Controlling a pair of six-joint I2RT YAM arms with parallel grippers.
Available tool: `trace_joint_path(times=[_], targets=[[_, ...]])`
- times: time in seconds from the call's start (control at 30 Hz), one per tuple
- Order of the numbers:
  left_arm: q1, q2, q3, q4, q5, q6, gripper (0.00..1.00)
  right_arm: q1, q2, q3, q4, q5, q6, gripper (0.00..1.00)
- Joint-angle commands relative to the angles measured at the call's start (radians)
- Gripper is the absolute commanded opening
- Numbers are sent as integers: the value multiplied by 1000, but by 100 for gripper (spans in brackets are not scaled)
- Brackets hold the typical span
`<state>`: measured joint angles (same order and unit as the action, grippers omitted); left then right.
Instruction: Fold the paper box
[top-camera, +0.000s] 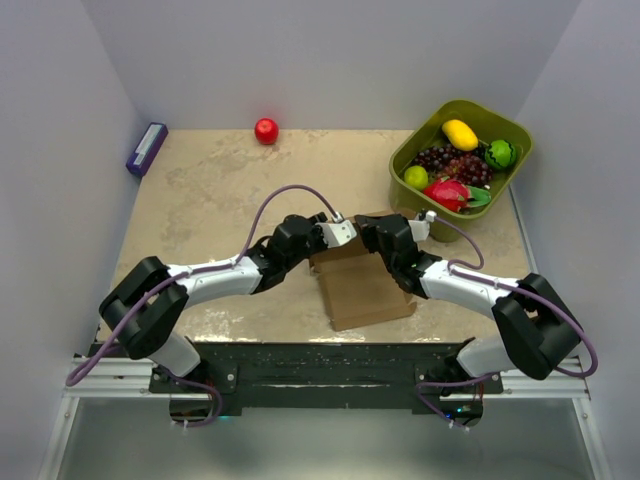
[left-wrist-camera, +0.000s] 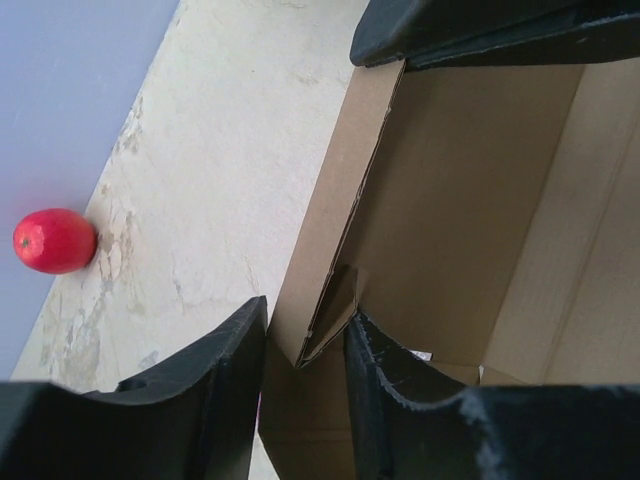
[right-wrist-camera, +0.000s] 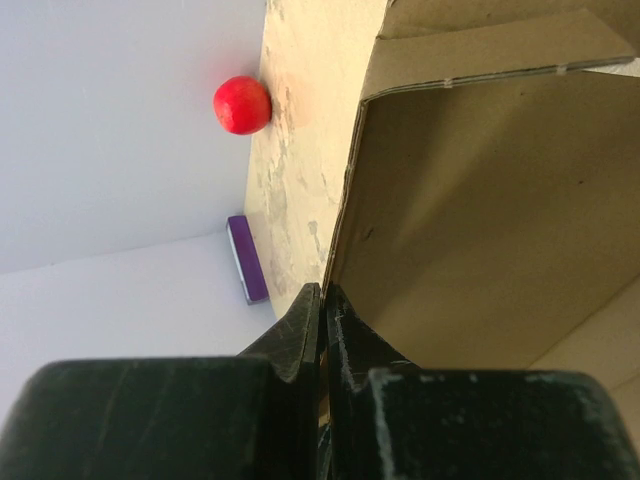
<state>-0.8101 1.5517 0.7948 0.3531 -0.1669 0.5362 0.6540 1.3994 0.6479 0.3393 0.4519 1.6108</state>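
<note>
Centrally, near the front edge of the table (top-camera: 220, 190), the paper box (top-camera: 365, 285) sits partly formed, its brown panel lying flat toward the arms and its far walls standing up where the two grippers meet. The left gripper (left-wrist-camera: 305, 325) straddles one upright wall at a corner, and its black fingers (left-wrist-camera: 225, 390) stand narrowly apart with the wall and a tucked inner flap held between them. The right gripper (right-wrist-camera: 322, 295) grips the edge of the same wall, its jaws drawn almost together on the thin cardboard. Both arms reach inward from their bases to the box's far side. At the back right a green bin (top-camera: 520, 135) holds mixed fruit, just beyond the box. A red ball-like fruit (top-camera: 266, 131) rests against the rear wall, well apart from the box. A purple block (top-camera: 147, 149) lies at the far left corner.
</note>
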Motion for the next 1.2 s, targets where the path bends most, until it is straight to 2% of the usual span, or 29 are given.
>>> trace_joint_path(times=[0.0, 0.2, 0.37, 0.73, 0.9, 0.93, 1.0, 1.03, 1.1, 1.13, 1.17], targets=[[0, -24, 27, 76, 23, 16, 38, 4, -5, 12, 43, -10, -26, 0], [-18, 1, 47, 67, 26, 24, 33, 3, 3, 13, 50, -19, -29, 0], [-32, 25, 73, 53, 15, 27, 25, 3, 12, 13, 59, -30, -29, 0], [-72, 54, 70, 90, -49, 42, 0, 3, 27, 12, 72, -42, -28, 0], [-80, 56, 57, 104, -57, 42, 0, 3, 23, 4, 66, -33, -26, 0], [-80, 59, 60, 101, -68, 33, 2, 4, 20, 2, 66, -32, -19, 0], [-80, 58, 69, 93, -94, -2, 12, 3, 16, -7, 69, -25, -12, 0], [-80, 54, 79, 78, -98, -19, 28, 3, 10, -10, 67, -24, -9, 0], [-80, 42, 86, 64, -115, -64, 46, 4, 6, -14, 66, -19, -11, 0], [-80, 36, 96, 44, -120, -82, 62, 3, -2, -16, 66, -16, -9, 0], [-78, 25, 101, 34, -125, -122, 68, 3, -5, -16, 66, -15, -9, 0]])
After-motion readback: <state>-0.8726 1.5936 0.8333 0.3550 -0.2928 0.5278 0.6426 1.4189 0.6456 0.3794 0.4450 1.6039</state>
